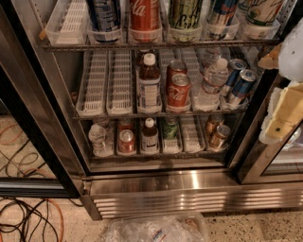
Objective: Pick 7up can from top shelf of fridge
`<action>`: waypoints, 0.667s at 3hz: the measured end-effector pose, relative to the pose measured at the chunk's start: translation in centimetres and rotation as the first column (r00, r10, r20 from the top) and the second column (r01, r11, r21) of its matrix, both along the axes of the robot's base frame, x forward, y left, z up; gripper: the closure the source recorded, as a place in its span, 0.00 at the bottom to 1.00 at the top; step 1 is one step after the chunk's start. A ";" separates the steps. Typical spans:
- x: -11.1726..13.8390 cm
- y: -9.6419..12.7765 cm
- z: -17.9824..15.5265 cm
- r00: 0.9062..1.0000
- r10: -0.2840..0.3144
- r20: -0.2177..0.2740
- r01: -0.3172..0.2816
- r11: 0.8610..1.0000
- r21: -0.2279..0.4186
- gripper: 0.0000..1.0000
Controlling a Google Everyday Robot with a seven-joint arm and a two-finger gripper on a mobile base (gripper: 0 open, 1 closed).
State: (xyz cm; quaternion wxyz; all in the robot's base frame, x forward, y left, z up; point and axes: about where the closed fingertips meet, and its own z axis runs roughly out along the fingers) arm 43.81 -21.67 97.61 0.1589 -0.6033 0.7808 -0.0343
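The fridge [189, 194] stands open in front of me, with wire racks and a vented steel base. The top shelf [71, 46] runs across the top of the view and holds plastic lane trays. In its lanes stand a blue can [105, 14], a red Coca-Cola can [144, 14], a dark green-and-yellow can [184, 12] and a blue-and-red can [221, 12]. The 7up can [262, 10], pale with green marking, stands at the far right; its top is cut off. My gripper [284, 113], white and yellowish, hangs at the right edge, below and right of the 7up can.
The middle rack holds a brown bottle [149, 85], Coca-Cola cans [178, 90], a water bottle [213, 80] and blue cans [239, 85]. The lowest rack holds more bottles and cans. The open door frame [28, 118] is at left. Cables [28, 217] and a clear plastic bag [156, 229] lie on the floor.
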 end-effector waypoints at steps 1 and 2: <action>0.0 0.0 0.0 1.000 0.000 0.000 0.000 1.000 0.000 0.00; 0.1 0.3 0.1 1.000 -0.005 0.017 0.005 1.000 0.019 0.00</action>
